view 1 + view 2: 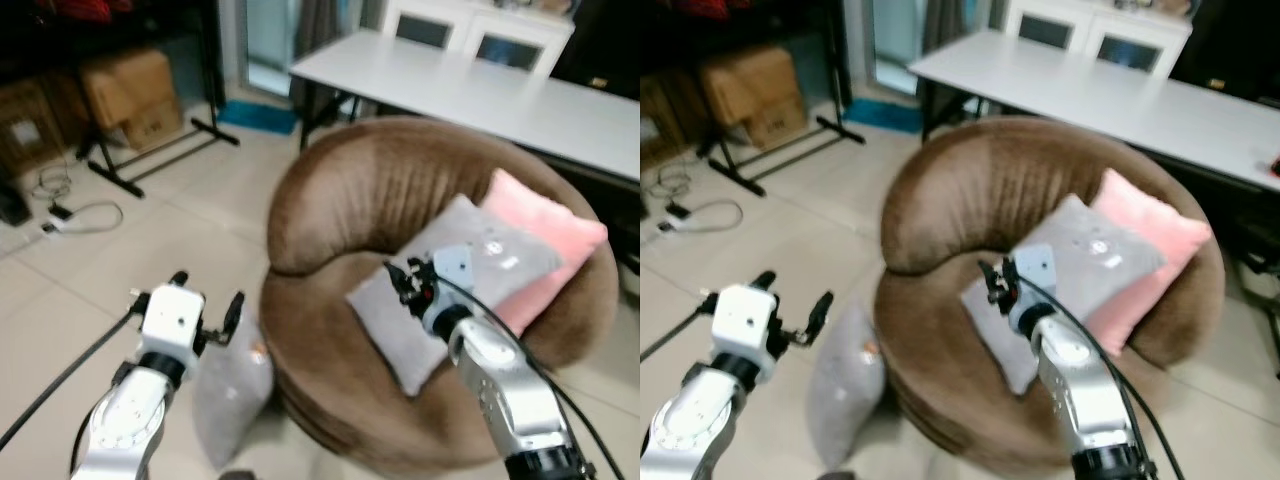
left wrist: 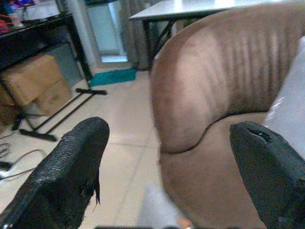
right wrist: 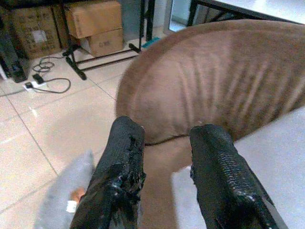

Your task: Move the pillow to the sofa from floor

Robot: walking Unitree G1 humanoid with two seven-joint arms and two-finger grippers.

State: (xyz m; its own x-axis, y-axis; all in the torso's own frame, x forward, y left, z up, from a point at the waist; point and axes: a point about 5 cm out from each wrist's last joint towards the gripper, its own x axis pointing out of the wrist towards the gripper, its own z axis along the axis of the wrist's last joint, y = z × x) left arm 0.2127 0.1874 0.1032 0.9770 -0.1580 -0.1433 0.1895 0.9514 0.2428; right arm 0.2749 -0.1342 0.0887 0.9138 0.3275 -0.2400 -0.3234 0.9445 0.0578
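On the tiled floor close before the robot, a grey pillow leans against the low front of the round brown sofa. It stands on its edge just beside the sofa's base, with a small orange mark near its top. The left gripper hovers above the top edge of this pillow, a little to its left — not touching it. Its two black fingers are spread wide with nothing between them; in the left wrist view the pillow's grey corner shows low between them, and the sofa's curved back rises beyond.

The right gripper reaches over the sofa's seat, at the near corner of a second grey pillow that lies on the cushion. Its fingers stand a narrow gap apart and grip nothing — in the right wrist view the seat and the pale edge of that pillow show past them, and the floor pillow lies off to one side, well apart.

Behind the second grey pillow, a pink pillow leans against the sofa's far rim. Farther back stands a long white table. Off to the left, cardboard boxes sit under a black rack, and a cable lies on the tiles.
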